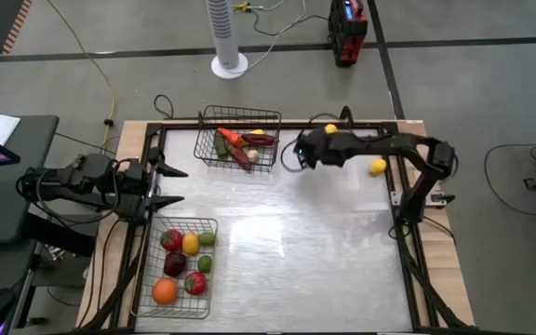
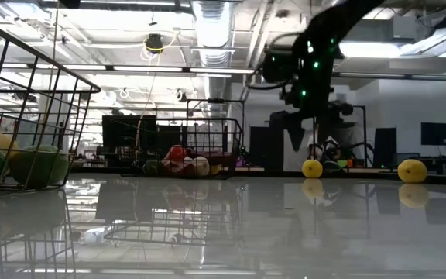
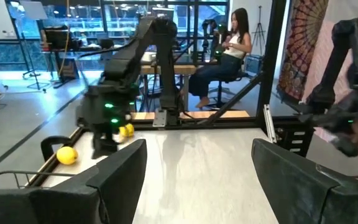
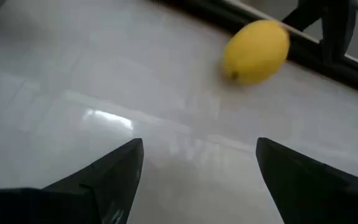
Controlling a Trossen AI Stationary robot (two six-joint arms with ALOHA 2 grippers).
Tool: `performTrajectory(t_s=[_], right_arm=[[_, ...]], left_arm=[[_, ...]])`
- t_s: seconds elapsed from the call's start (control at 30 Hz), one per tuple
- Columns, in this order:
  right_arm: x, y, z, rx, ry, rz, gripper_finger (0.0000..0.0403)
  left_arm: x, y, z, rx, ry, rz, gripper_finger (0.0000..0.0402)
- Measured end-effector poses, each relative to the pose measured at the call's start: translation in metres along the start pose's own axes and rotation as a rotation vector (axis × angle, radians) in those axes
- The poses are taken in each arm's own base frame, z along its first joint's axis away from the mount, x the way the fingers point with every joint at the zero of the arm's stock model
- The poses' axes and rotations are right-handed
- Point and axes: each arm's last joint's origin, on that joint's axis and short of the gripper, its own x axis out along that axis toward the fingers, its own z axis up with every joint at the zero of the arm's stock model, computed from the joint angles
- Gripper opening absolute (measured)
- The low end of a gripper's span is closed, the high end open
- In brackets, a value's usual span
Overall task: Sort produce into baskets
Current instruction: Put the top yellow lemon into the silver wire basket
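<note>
My right gripper (image 4: 194, 180) hangs over the far desk (image 1: 305, 251), jaws apart, empty. Nearest lemon (image 4: 256, 51) sits ahead by the rail; the second lemon (image 1: 378, 167) lies loose to the right. I'd centre over it, drop, and close across its short axis. No readable labels.

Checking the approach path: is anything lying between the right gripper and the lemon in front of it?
Nothing: the right wrist view shows bare tabletop between the open right gripper and the lemon.
</note>
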Motion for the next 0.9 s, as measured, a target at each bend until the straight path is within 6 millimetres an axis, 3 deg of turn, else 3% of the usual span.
performTrajectory(t_s=[0.27, 0.47, 0.63, 0.9], right_arm=[[0.037, -0.036, 0.046, 0.159, -0.083, 0.028, 0.0369], [0.059, -0.063, 0.063, 0.257, -0.069, 0.022, 0.0384], [0.077, -0.065, 0.066, 0.282, -0.059, 0.033, 0.0384], [0.114, -0.054, 0.053, 0.239, 0.033, 0.017, 0.0384]], left_arm=[[0.000, 0.000, -0.001, 0.004, 0.007, 0.000, 0.0279], [0.000, 0.000, -0.001, 0.018, 0.011, 0.000, 0.0279], [0.000, 0.000, -0.001, 0.029, 0.012, 0.000, 0.0279], [0.000, 0.000, -0.003, 0.022, 0.030, 0.000, 0.0279]])
